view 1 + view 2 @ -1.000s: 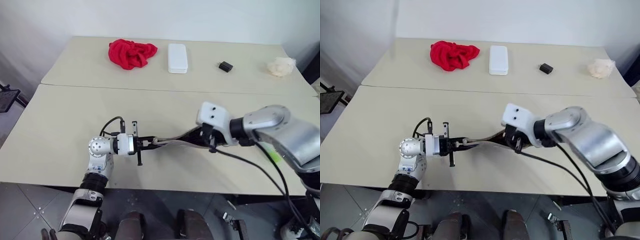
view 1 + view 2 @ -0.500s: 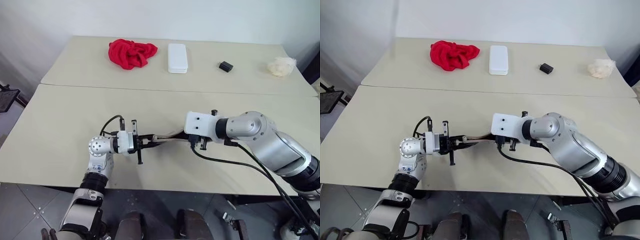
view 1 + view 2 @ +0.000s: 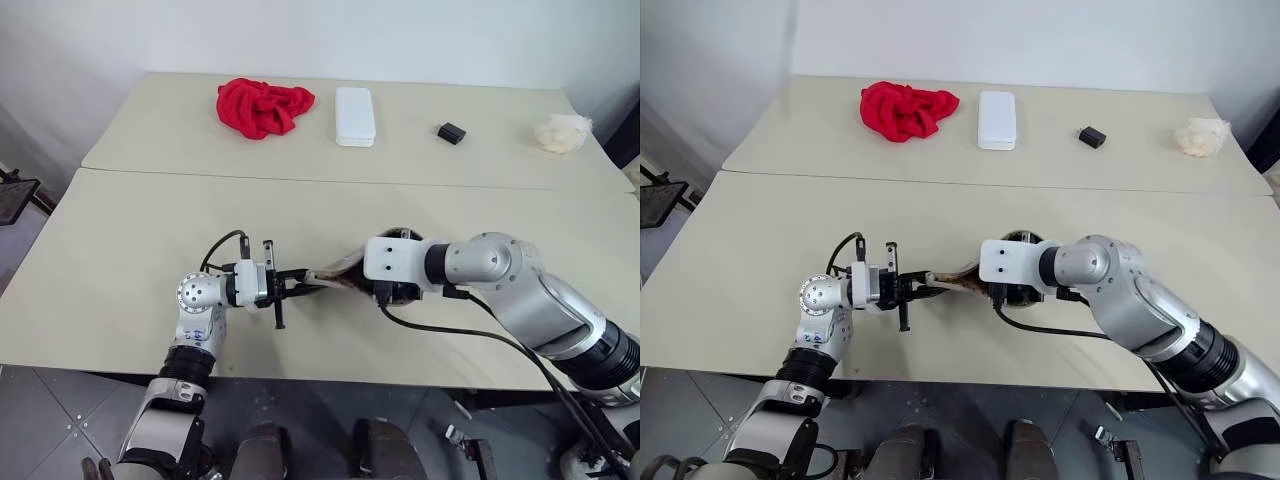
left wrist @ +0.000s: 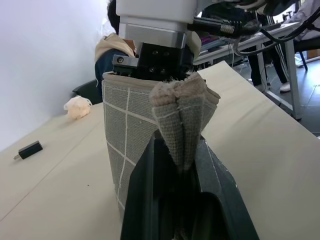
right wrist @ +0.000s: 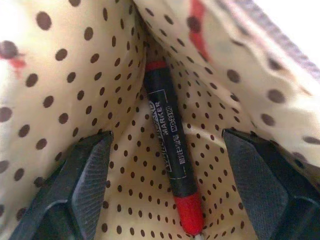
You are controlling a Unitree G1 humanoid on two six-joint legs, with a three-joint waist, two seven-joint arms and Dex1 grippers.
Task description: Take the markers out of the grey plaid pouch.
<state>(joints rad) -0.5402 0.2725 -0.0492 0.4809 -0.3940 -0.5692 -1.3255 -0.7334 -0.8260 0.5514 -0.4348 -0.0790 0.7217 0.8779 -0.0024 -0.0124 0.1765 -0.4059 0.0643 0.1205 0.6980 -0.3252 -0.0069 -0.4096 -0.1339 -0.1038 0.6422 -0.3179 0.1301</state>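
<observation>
My left gripper (image 4: 182, 167) is shut on a bunched end of the grey plaid pouch (image 4: 127, 130), holding it just above the near table (image 3: 120, 260). The pouch (image 3: 338, 270) stretches from there toward my right hand. My right gripper (image 5: 166, 136) is open inside the pouch's mouth, against the tan dotted lining. Its black fingers (image 5: 75, 190) stand on either side of a marker (image 5: 172, 165) without touching it. The marker has a black body with a red cap and lies along the fold of the lining.
On the far table lie a red cloth (image 3: 263, 106), a white hard case (image 3: 355, 116), a small black block (image 3: 451, 132) and a white crumpled wad (image 3: 563, 132). A seam (image 3: 300, 180) separates the two tables. A person (image 4: 111, 47) sits in the background.
My right hand rolled over and pushed down into the pouch's mouth, its jaws spreading wide. The left gripper kept its hold and its place.
</observation>
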